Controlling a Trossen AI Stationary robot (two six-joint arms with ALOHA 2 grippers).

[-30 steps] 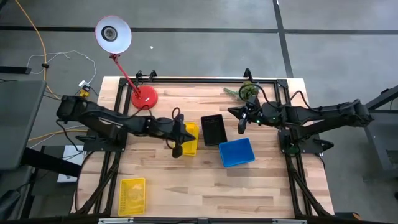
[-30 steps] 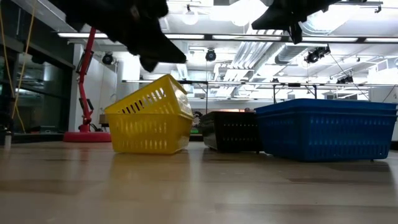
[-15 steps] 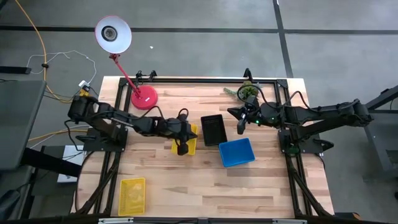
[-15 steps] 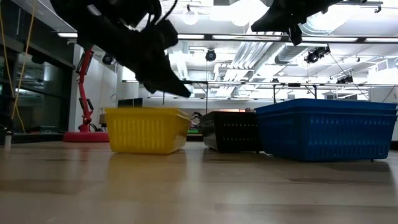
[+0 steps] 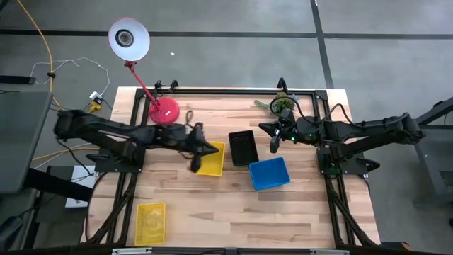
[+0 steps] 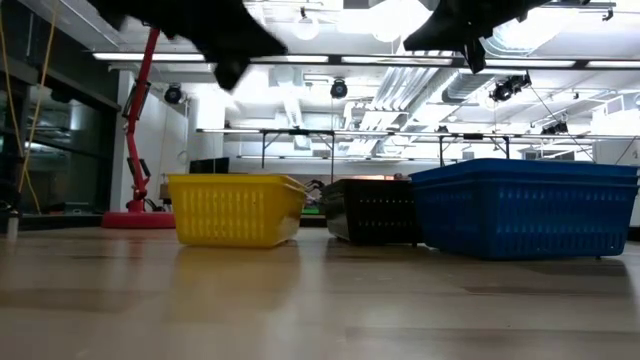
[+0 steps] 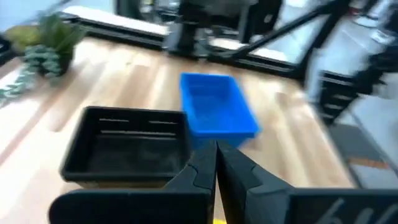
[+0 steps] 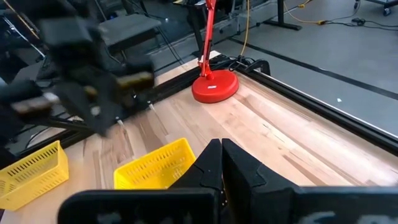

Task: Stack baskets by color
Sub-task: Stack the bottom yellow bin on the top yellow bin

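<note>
1. A light wooden table (image 5: 233,205) with a dark frame along its edges carries everything.
2. Near its middle sit a yellow basket (image 5: 210,159), a black basket (image 5: 243,147) and a blue basket (image 5: 269,173).
3. A second yellow basket (image 5: 151,223) lies at the near left corner.
4. A red lamp base (image 5: 164,110) and a small green plant (image 5: 282,104) stand along the far edge.

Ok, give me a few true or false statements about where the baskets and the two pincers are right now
1. The blue basket sits on the table beside the black basket. True.
2. The left pincer is holding a yellow basket. False: it is shut and empty, in the air well above the yellow basket on the table.
3. A second yellow basket lies apart near the front edge. True.
4. The right pincer is inside the blue basket. False: it hangs shut above the table, by the black basket.
</note>
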